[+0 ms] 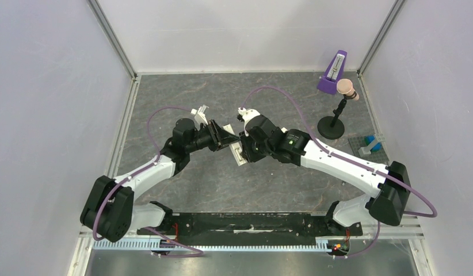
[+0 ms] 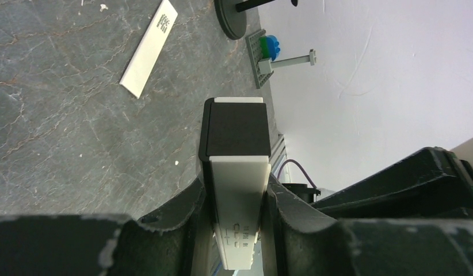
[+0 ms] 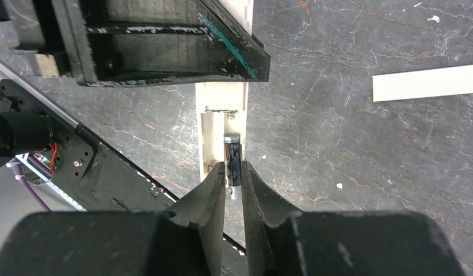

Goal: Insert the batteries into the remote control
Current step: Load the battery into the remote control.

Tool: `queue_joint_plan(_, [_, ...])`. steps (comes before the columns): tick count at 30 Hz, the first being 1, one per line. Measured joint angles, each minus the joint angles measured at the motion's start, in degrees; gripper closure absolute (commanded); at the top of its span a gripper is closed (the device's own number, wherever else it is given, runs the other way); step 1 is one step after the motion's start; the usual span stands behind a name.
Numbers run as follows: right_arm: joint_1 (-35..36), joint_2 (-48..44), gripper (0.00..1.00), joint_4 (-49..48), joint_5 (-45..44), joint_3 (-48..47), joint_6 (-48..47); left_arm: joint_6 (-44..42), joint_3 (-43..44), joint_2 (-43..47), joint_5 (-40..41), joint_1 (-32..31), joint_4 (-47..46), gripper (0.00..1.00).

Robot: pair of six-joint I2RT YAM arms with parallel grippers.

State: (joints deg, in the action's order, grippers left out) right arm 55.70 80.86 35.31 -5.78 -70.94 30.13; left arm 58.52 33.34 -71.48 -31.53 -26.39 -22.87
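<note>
Right end effector (image 3: 234,172) grips battery (image 3: 232,152) | left end effector (image 2: 238,190) grips remote control (image 2: 237,172) | marbled table (image 1: 222,184), pale walls (image 1: 245,34)

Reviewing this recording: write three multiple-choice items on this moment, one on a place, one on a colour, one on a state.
1. The white cover strip lies: A on the table, apart from the remote control; B clipped onto the remote control; C in the right gripper.
2. The metronome is: A red; B purple; C green.
3. The right gripper holds: A nothing; B the cover strip; C a battery.
Answers: 1 A, it lies flat on the bare table; 2 B, its body is purple; 3 C, its fingers pinch the battery over the remote control's open compartment.
</note>
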Motion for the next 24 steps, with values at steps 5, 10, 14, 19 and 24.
queue_joint_plan(5, [0.0, 0.5, 0.81, 0.1, 0.3, -1.0, -0.3, -0.6, 0.0, -0.3, 0.1, 0.0, 0.8, 0.98])
queue_joint_plan(10, [0.0, 2.1, 0.81, 0.3, 0.4, -1.6, -0.3, -0.7, 0.0, -0.5, 0.0, 0.0, 1.0, 0.98])
queue_joint_plan(14, [-0.1, 2.7, 0.81, 0.7, 0.3, -1.6, -0.1, -0.6, 0.1, -1.2, 0.0, 0.0, 1.1, 0.98])
queue_joint_plan(19, [-0.2, 2.6, 0.75, 0.5, -0.1, -1.7, 0.2, -0.4, 0.2, -1.7, -0.1, 0.0, 1.0, 0.98])
queue_joint_plan(24, [-0.8, 1.5, 0.61, -0.1, -0.4, -1.7, 1.1, 2.0, 0.4, -3.3, -0.2, 0.0, 0.5, 0.98])
